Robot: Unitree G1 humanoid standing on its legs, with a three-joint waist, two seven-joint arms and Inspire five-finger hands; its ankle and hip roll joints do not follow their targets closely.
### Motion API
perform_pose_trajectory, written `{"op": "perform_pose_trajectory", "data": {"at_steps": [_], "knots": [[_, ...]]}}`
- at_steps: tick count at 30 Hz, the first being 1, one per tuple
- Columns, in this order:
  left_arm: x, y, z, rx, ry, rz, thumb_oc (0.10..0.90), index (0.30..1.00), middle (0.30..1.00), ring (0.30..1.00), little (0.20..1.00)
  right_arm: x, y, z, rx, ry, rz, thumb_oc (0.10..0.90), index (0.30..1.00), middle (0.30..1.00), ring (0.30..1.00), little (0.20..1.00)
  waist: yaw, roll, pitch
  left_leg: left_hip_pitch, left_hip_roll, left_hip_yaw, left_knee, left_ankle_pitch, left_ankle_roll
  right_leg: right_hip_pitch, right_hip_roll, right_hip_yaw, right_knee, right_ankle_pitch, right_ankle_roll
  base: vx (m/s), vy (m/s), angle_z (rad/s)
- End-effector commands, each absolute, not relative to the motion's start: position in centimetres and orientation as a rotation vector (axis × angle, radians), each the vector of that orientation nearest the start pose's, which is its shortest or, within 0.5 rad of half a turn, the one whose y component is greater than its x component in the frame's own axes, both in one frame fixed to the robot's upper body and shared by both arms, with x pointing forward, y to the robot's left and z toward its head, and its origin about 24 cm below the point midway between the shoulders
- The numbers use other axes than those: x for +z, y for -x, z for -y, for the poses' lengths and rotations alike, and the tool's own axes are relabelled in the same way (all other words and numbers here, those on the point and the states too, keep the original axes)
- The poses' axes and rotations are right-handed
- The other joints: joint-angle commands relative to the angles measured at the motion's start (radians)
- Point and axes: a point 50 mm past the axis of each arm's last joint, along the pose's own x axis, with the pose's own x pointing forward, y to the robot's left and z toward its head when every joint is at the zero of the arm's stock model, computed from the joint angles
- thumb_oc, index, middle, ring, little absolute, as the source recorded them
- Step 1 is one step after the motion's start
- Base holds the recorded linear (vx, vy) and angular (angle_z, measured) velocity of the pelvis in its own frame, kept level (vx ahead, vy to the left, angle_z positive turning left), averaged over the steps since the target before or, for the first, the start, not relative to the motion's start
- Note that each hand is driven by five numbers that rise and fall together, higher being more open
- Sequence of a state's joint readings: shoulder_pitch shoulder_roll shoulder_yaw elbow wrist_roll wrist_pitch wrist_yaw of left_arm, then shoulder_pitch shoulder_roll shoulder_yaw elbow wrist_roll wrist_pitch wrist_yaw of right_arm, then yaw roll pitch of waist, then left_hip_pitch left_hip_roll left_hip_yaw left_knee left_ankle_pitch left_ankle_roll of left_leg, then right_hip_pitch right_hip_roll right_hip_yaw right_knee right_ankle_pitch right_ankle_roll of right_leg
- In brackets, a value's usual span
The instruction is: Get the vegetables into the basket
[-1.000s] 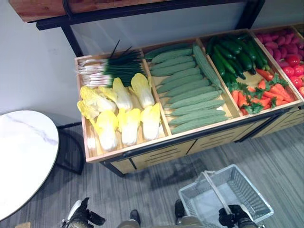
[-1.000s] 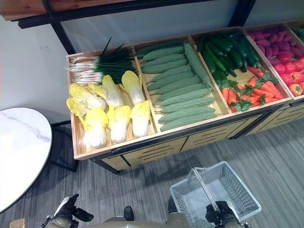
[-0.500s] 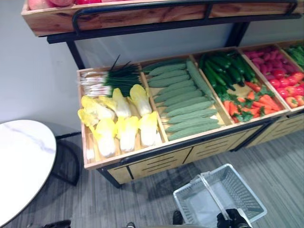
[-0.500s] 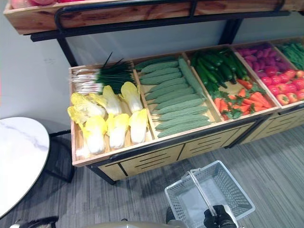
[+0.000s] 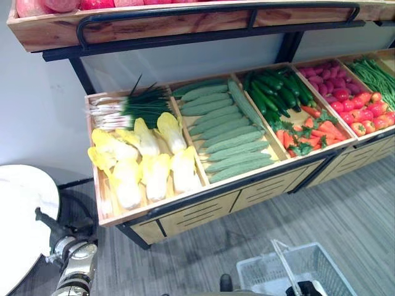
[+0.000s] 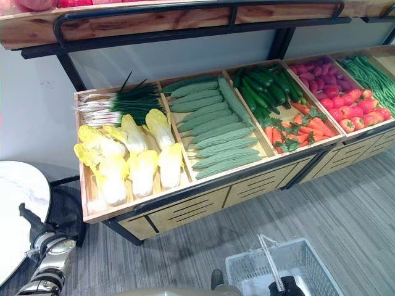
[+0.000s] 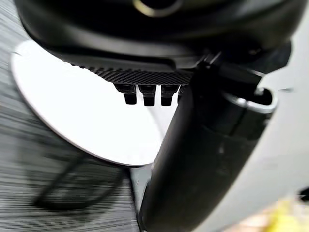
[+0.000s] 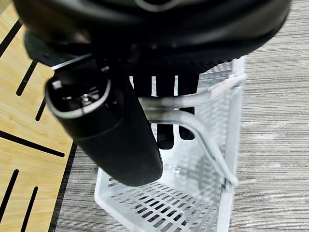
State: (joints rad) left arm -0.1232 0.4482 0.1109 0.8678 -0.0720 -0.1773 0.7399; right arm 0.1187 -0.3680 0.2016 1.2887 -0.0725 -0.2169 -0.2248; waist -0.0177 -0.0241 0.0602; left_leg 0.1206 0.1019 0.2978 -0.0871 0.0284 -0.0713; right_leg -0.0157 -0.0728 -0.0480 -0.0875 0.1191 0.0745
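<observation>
Below the stall, right hand (image 8: 164, 116) clamped on one basket (image 8: 203, 193) handle, left hand (image 5: 52, 225) relaxed.

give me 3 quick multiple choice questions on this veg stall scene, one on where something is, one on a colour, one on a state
1. Where do the cabbages lie?
A. in the bin at the stand's left end
B. in the basket
C. on the white table

2. What colour is the basket?
A. red
B. white
C. black

3. What is the right hand doing?
A. resting open on the floor
B. gripping a carrot
C. curled round the basket's handle

Answers:
1. A, they share the leftmost bin with the spring onions, next to the bitter melons.
2. B, its plastic lattice is white against the grey floor.
3. C, the right wrist view shows the fingers hooked round the handle, with the basket hanging empty below.
</observation>
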Motion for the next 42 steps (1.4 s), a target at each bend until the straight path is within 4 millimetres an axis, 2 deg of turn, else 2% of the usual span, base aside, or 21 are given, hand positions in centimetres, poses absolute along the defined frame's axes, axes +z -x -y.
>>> {"op": "perform_pose_trajectory", "data": {"at_steps": [1,3,4,6,8,9,11,12,14,21,27,31,42], "knots": [[1.5,-22.5,-35.8,1.006,-0.610,-0.132,0.900,1.000,1.000,1.000,1.000,-13.8,-7.3,29.8,-0.188,0.669,-1.056,0.400,0.300,0.300,0.300,0.300,-0.011,-0.031,-0.004,-0.004,0.027,-0.042,0.000,-0.031,-0.042,0.023,-0.087,-0.023,0.000,-0.005,0.096,0.00,0.000,0.00],[3.0,-23.9,-34.4,0.933,-0.583,-0.030,0.900,1.000,1.000,1.000,1.000,-13.8,-7.2,29.9,-0.188,0.670,-1.062,0.400,0.300,0.300,0.300,0.300,-0.012,-0.031,-0.005,-0.005,0.027,-0.043,0.000,-0.031,-0.041,0.023,-0.088,-0.024,0.000,-0.004,0.096,0.00,0.000,0.00],[3.0,-23.9,-34.4,0.932,-0.583,-0.030,0.900,1.000,1.000,1.000,1.000,-13.8,-7.2,29.9,-0.188,0.671,-1.062,0.400,0.300,0.300,0.300,0.300,-0.012,-0.031,-0.005,-0.005,0.027,-0.043,0.000,-0.031,-0.041,0.023,-0.088,-0.024,0.000,-0.004,0.096,0.00,0.000,0.00],[4.2,-25.2,-32.4,0.814,-0.590,0.046,0.900,1.000,1.000,1.000,1.000,-13.7,-7.1,30.2,-0.191,0.671,-1.071,0.400,0.300,0.300,0.300,0.300,-0.014,-0.030,-0.004,-0.005,0.027,-0.046,0.000,-0.032,-0.039,0.025,-0.089,-0.026,0.000,-0.004,0.095,0.00,0.000,0.00],[4.5,-25.5,-32.0,0.791,-0.588,0.062,0.900,1.000,1.000,1.000,1.000,-13.7,-7.1,30.3,-0.192,0.672,-1.075,0.400,0.300,0.300,0.300,0.300,-0.014,-0.029,-0.003,-0.005,0.027,-0.046,0.000,-0.032,-0.039,0.026,-0.089,-0.026,0.000,-0.004,0.094,0.00,0.000,0.00],[4.8,-26.0,-31.2,0.720,-0.613,0.081,0.900,1.000,1.000,1.000,1.000,-13.6,-7.4,30.3,-0.187,0.671,-1.066,0.400,0.300,0.300,0.300,0.300,-0.018,-0.029,-0.002,-0.004,0.027,-0.046,0.000,-0.032,-0.038,0.025,-0.089,-0.024,0.000,-0.002,0.094,0.00,0.000,0.00],[4.8,-26.2,-31.0,0.702,-0.613,0.082,0.900,1.000,1.000,1.000,1.000,-13.6,-7.4,30.3,-0.184,0.671,-1.065,0.400,0.300,0.300,0.300,0.300,-0.019,-0.028,-0.001,-0.005,0.027,-0.046,0.000,-0.032,-0.038,0.025,-0.089,-0.023,0.000,-0.002,0.093,0.00,0.000,0.00],[5.2,-26.7,-30.2,0.628,-0.645,0.107,0.900,1.000,1.000,1.000,1.000,-13.5,-7.8,30.3,-0.175,0.672,-1.054,0.400,0.300,0.300,0.300,0.300,-0.024,-0.027,0.000,-0.006,0.027,-0.044,0.000,-0.033,-0.038,0.023,-0.089,-0.020,0.000,0.000,0.094,0.00,0.000,0.00],[5.4,-27.3,-29.4,0.594,-0.636,0.123,0.900,1.000,1.000,1.000,1.000,-13.5,-8.1,30.2,-0.164,0.673,-1.046,0.400,0.300,0.300,0.300,0.300,-0.026,-0.026,0.001,-0.005,0.026,-0.040,0.000,-0.034,-0.037,0.019,-0.089,-0.017,0.000,0.001,0.094,0.00,0.000,0.00],[4.5,-27.9,-26.8,0.512,-0.606,0.111,0.900,1.000,1.000,1.000,1.000,-13.7,-8.1,29.7,-0.144,0.677,-1.047,0.400,0.300,0.300,0.300,0.300,-0.033,-0.029,0.000,-0.001,0.027,-0.029,0.000,-0.037,-0.035,0.015,-0.085,-0.007,0.000,0.002,0.092,0.01,-0.007,-0.03],[3.3,-27.9,-26.3,0.560,-0.551,0.050,0.900,1.000,1.000,1.000,1.000,-14.0,-7.6,29.4,-0.136,0.682,-1.067,0.400,0.300,0.300,0.300,0.300,-0.037,-0.036,0.001,0.001,0.030,-0.024,0.000,-0.039,-0.033,0.013,-0.080,0.000,0.000,0.003,0.090,0.00,-0.001,-0.01],[2.8,-27.6,-26.6,0.613,-0.531,0.021,0.900,1.000,1.000,1.000,1.000,-14.1,-7.2,29.2,-0.135,0.683,-1.080,0.400,0.300,0.300,0.300,0.300,-0.036,-0.040,0.001,0.001,0.031,-0.022,0.000,-0.039,-0.033,0.012,-0.078,0.002,0.000,0.003,0.089,0.01,-0.006,-0.02],[4.1,-27.2,-27.3,0.691,-0.594,0.103,0.900,1.000,1.000,1.000,1.000,-14.4,-6.8,28.7,-0.116,0.691,-1.087,0.400,0.300,0.300,0.300,0.300,-0.026,-0.047,0.000,0.004,0.032,-0.025,0.000,-0.040,-0.035,0.017,-0.074,-0.003,0.000,-0.002,0.089,0.00,0.000,0.00]]}}
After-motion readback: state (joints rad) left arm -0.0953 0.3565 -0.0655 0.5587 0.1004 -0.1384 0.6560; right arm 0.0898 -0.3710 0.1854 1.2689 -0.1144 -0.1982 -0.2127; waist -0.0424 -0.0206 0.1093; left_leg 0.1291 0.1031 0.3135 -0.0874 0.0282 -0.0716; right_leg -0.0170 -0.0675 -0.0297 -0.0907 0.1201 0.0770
